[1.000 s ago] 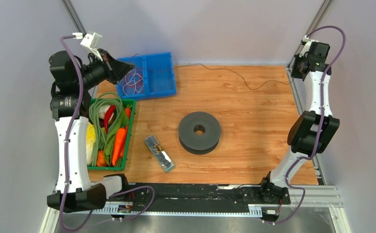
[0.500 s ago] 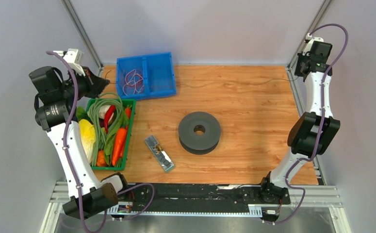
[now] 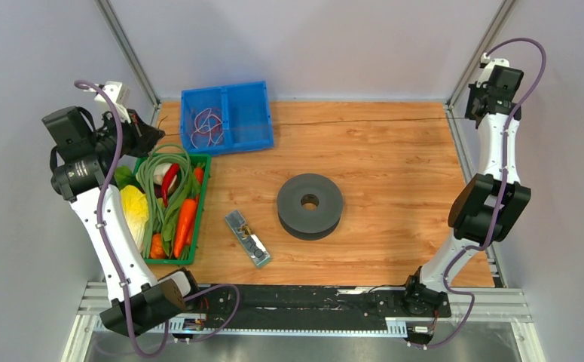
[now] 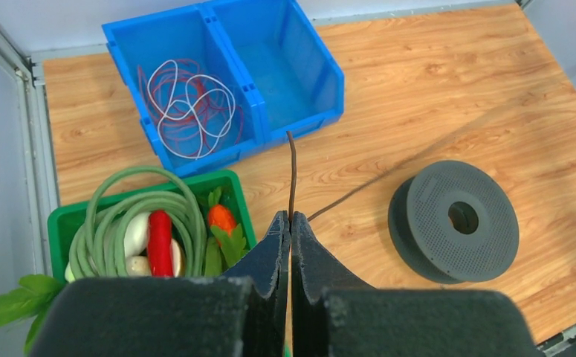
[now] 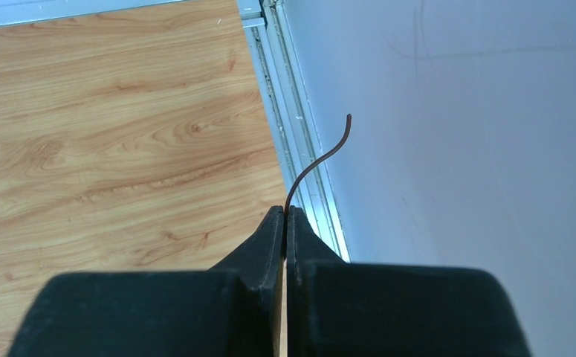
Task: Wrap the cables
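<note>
- The cable [image 3: 364, 121] is now pulled straight over the bench [image 3: 394, 226], its earlier slack gone.
- Its ends are pinched by the closed left end effector [image 4: 290, 220] and right end effector [image 5: 285, 213].

The table [image 3: 394, 173] is wood-grained board, orange-brown, smooth with a faint sheen. The blue bin [image 4: 299, 123] is moulded plastic, glossy on its walls; the green tray [image 4: 234, 182] is plastic too, a little duller. The spool [image 4: 433, 201] is dark grey and matt, its flat face finely dotted. The pads [image 4: 266, 260] of the left gripper [image 4: 290, 218] and of the right gripper [image 5: 285, 212] are black, foam-like, coarse and matt. The cable [image 5: 318, 158] is dark and smooth-skinned. The 2 arms' shells [image 3: 115, 241] are smooth white plastic. The rail [image 5: 285, 111] is bare silvery metal; the wall [image 5: 455, 149] matt pale grey, faintly scuffed.
</note>
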You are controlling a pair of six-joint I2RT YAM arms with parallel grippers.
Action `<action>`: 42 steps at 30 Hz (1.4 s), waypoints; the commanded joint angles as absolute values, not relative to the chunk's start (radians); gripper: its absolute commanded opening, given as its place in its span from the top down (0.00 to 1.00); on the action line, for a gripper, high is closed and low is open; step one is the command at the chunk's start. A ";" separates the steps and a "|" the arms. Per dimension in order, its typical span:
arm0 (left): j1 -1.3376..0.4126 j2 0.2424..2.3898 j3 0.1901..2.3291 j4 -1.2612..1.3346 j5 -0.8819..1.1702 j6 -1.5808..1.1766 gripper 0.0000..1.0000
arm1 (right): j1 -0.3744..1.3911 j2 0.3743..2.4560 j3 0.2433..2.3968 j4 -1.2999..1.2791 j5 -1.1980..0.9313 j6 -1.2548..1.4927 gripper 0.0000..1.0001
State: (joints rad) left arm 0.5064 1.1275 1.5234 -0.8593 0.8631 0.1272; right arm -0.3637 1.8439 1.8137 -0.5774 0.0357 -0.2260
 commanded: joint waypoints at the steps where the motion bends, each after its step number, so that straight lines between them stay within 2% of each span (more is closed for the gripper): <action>1: 0.525 1.140 1.520 -0.874 0.861 0.187 1.00 | -0.382 1.841 1.848 -0.522 0.052 -0.262 1.00; 42: 0.578 1.221 1.499 -0.868 0.762 0.252 1.00 | -0.423 1.902 1.862 -0.489 0.083 -0.371 1.00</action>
